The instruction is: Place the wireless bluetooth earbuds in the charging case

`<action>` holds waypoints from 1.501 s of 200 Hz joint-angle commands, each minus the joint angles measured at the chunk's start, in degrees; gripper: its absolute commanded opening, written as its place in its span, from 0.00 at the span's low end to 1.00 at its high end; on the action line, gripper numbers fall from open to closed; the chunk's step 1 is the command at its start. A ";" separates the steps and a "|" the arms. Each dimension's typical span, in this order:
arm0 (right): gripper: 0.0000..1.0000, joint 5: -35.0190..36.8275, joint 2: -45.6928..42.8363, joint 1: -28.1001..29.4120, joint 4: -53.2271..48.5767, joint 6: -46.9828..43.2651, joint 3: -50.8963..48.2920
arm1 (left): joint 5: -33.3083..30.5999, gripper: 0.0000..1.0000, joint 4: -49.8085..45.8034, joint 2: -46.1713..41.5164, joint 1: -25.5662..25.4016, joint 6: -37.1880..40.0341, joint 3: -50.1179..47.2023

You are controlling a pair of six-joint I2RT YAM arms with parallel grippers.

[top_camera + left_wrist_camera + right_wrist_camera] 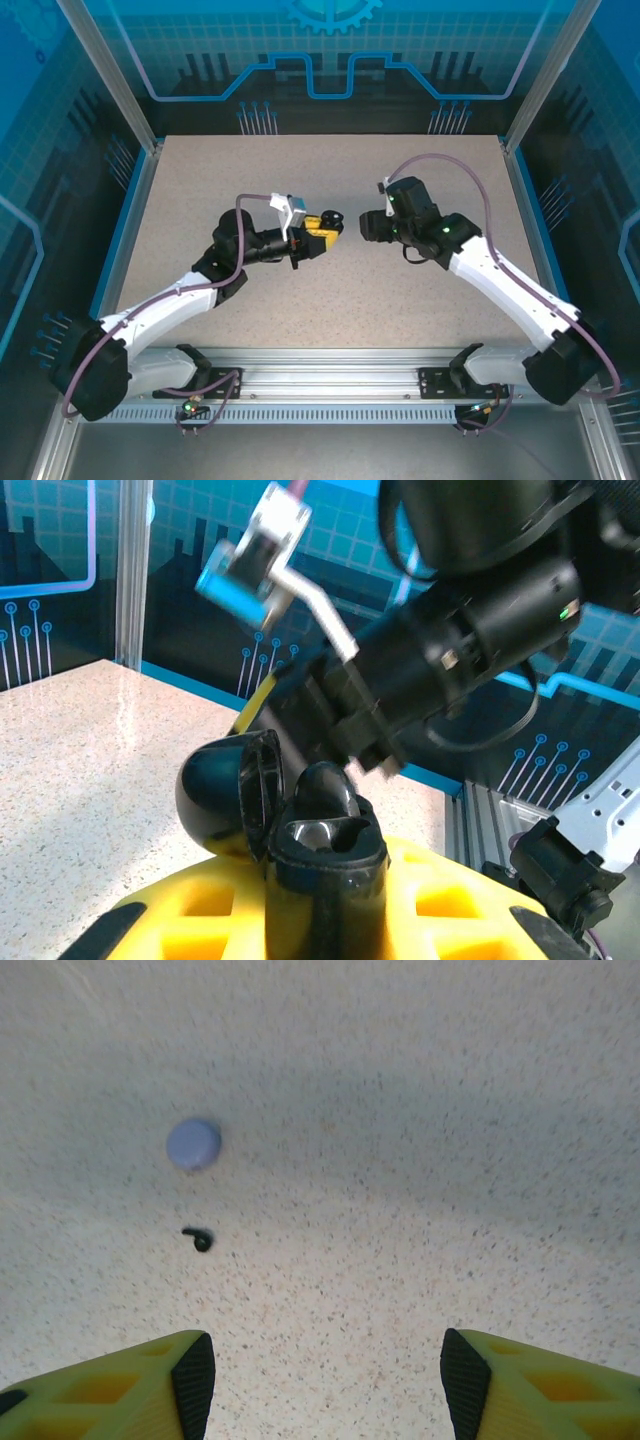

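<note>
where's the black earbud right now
In the right wrist view, the black earbud lies on the speckled table, just below the round lavender case and apart from it, ahead and to the left of the open right gripper.

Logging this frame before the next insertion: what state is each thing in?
black charging case: lid flipped open, clamped in the left gripper.
left gripper: shut on the case.
right gripper: open, empty, above the table.
black earbud: loose on the table, outside any case.
lavender case: looks closed, lying on the table.
</note>
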 commanded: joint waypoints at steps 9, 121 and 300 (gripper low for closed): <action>0.63 -6.05 6.40 -0.81 2.51 1.08 -0.80 | -1.23 0.07 -1.11 -2.69 1.30 -2.27 -0.67; 0.57 -17.60 35.93 5.28 9.57 -0.02 11.99 | -2.37 0.08 -1.84 -8.00 7.05 -6.81 -4.29; 0.57 -3.86 52.64 9.93 -4.46 -1.83 29.38 | -2.63 0.08 -2.71 -8.14 7.21 -6.55 -3.85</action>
